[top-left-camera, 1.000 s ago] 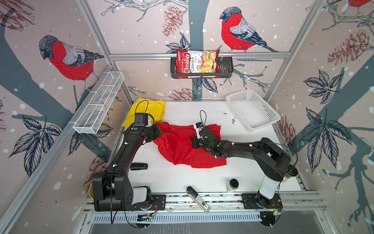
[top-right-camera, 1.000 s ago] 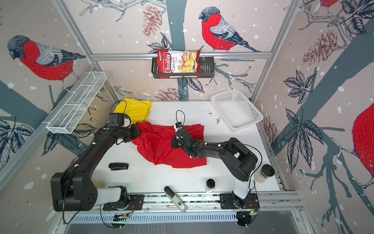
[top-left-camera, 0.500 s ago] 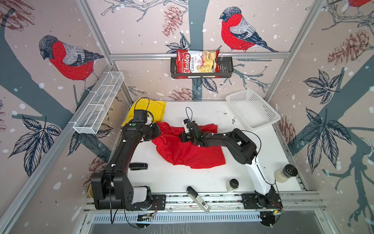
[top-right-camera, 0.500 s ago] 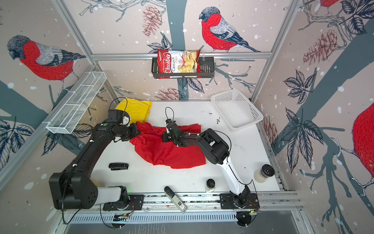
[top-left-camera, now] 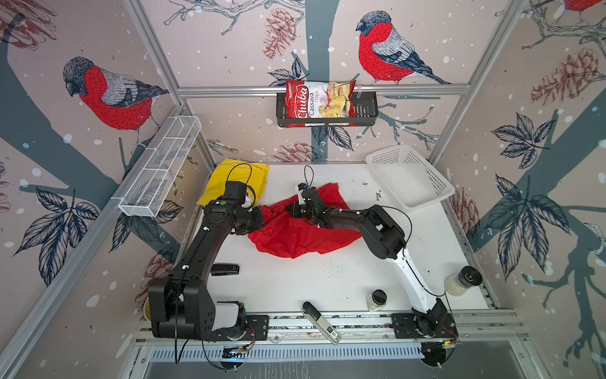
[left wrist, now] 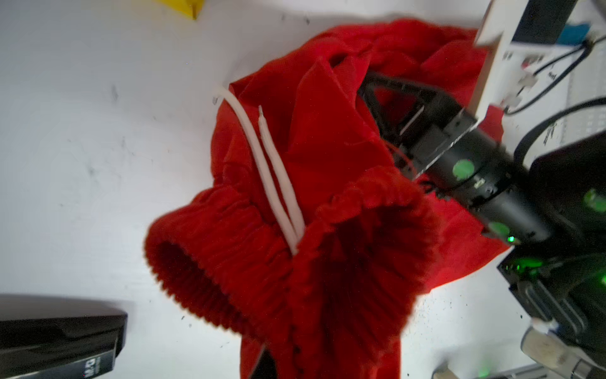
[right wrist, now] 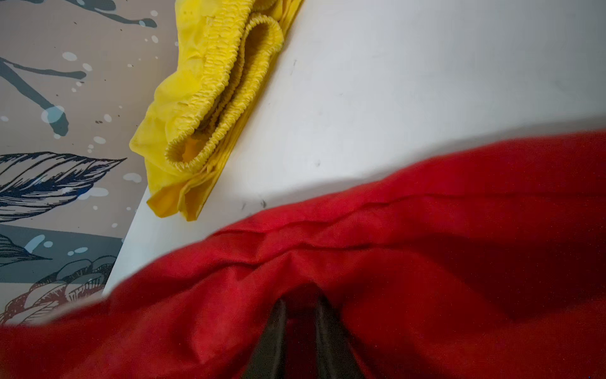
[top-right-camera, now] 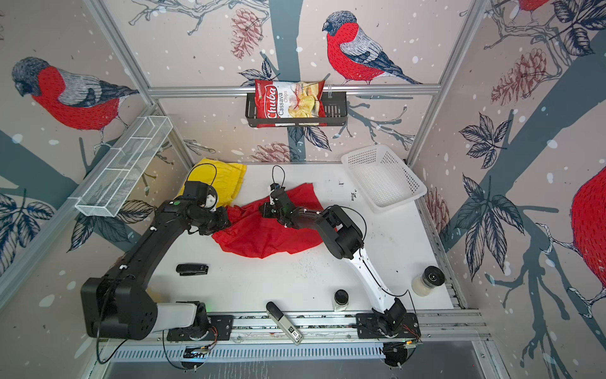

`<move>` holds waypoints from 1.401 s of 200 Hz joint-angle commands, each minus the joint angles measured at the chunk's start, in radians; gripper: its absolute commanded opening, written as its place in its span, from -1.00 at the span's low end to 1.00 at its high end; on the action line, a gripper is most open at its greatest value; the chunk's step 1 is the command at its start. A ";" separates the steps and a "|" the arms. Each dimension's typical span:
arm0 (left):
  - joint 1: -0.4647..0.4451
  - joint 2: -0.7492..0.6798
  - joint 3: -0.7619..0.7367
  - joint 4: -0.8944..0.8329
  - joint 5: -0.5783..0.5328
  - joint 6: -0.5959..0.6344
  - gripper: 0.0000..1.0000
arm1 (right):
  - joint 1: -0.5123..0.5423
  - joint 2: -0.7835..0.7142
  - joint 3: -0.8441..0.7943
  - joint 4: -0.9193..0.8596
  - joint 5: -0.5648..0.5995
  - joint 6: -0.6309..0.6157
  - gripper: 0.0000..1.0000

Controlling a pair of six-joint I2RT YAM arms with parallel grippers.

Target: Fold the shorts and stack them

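Note:
The red shorts [top-left-camera: 295, 236] [top-right-camera: 262, 236] lie crumpled mid-table, partly folded over. My left gripper [top-left-camera: 259, 219] [top-right-camera: 226, 220] is shut on their gathered waistband [left wrist: 344, 262]; its jaws are buried in the cloth, and the white drawstring [left wrist: 272, 177] hangs beside them. My right gripper [top-left-camera: 292, 209] [top-right-camera: 266, 210] [right wrist: 300, 302] sits over the shorts' far edge. Its two fingers stand slightly apart with red cloth [right wrist: 426, 246] between and over them, hiding the tips. The yellow shorts [top-left-camera: 216, 183] [top-right-camera: 226, 180] [right wrist: 210, 98] lie folded at the back left corner.
A white basket [top-left-camera: 410, 177] sits at the back right. A black stapler [top-left-camera: 224, 269] lies front left. A small jar [top-left-camera: 377, 298], a larger jar [top-left-camera: 464, 280] and a grey device [top-left-camera: 321, 323] line the front. A chips bag [top-left-camera: 318, 103] hangs in a rack, and a wire tray [top-left-camera: 160, 167] is on the left wall.
My right gripper carried the red cloth leftward and toward the back, nearer my left gripper, and its arm stretched out. Its fingers have parted a little. The left gripper barely moved.

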State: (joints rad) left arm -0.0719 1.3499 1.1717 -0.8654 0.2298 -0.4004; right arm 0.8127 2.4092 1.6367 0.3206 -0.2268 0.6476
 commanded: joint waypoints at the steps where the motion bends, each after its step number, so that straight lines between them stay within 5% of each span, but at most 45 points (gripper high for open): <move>1: -0.012 0.010 0.093 -0.065 -0.185 0.038 -1.00 | 0.002 -0.166 -0.118 -0.007 -0.019 -0.073 -0.46; 24: -0.017 0.013 0.148 -0.060 -0.306 0.021 -1.00 | 0.011 -0.377 -0.332 -0.003 0.010 -0.120 -0.39; 59: -0.039 0.006 0.138 0.011 -0.303 0.004 -1.00 | 0.008 -0.682 -0.650 -0.009 0.111 -0.121 -0.38; 111: -0.138 0.102 0.259 -0.068 -0.397 -0.014 -0.98 | -0.025 -0.893 -0.962 -0.070 0.226 -0.099 -0.46; 167: -0.256 0.294 0.472 -0.156 -0.465 -0.047 -0.96 | -0.086 -0.805 -1.065 0.044 0.212 -0.062 -0.57; 236: -0.506 0.727 0.849 -0.337 -0.657 -0.135 -0.98 | -0.099 -0.687 -1.113 0.196 0.125 0.011 -0.67; 280: -0.553 0.934 1.029 -0.352 -0.624 -0.196 -1.00 | -0.105 -0.730 -1.183 0.203 0.122 0.005 -0.68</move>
State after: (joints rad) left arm -0.6178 2.2173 2.1422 -1.1767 -0.3931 -0.5461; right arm 0.7124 1.6936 0.4881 0.6277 -0.0853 0.6357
